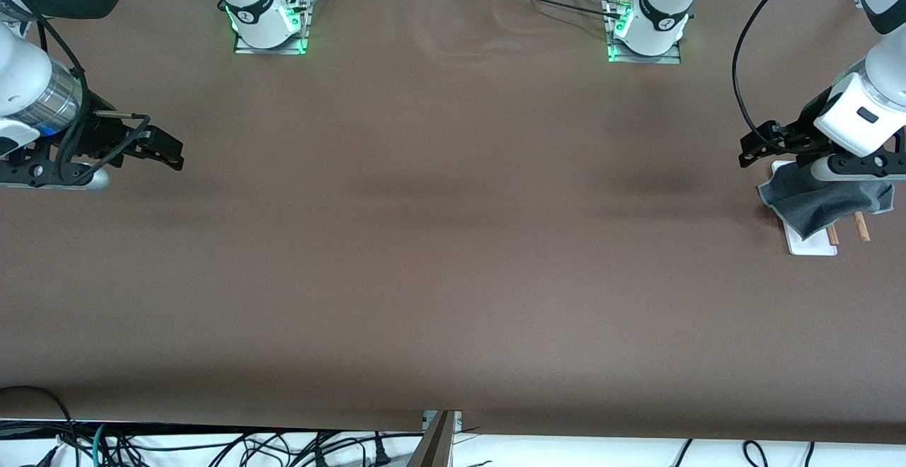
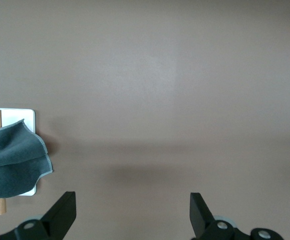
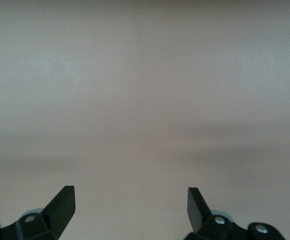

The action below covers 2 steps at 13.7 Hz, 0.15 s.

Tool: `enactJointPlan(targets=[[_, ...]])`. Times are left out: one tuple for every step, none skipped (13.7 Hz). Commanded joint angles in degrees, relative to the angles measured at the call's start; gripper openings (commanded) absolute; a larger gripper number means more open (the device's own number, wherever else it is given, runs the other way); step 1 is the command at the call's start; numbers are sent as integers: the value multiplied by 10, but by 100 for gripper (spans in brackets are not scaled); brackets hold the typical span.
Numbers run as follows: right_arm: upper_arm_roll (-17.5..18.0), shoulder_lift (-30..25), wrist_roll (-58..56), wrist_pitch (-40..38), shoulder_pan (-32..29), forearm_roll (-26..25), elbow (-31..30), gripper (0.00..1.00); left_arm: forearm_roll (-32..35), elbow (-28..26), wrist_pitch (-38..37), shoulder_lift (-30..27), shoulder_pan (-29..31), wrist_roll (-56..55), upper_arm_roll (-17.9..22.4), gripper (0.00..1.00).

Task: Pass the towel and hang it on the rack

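Rack (image 1: pixel 810 242) sits at roughly 3 o'clock on the table, toward the left arm's end: white base, two wooden rods (image 1: pixel 861 226). Towel (image 1: pixel 821 202) is draped over the rods, dark grey side up, ends hanging either side. Left gripper (image 1: pixel 756 150) hovers high above the table, slightly to the side of the rack, fingers spread, nothing in them. Right gripper (image 1: pixel 166 152) waits at 9 o'clock over bare brown table (image 1: pixel 453 240), fingers released, holding nothing.
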Motion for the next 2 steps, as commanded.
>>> enactJointPlan(targets=[[0, 4, 6, -10, 2, 0, 14, 99, -9, -14, 10, -12, -12, 0, 12, 100], [0, 4, 6, -10, 2, 0, 14, 99, -9, -14, 10, -12, -11, 0, 12, 100]])
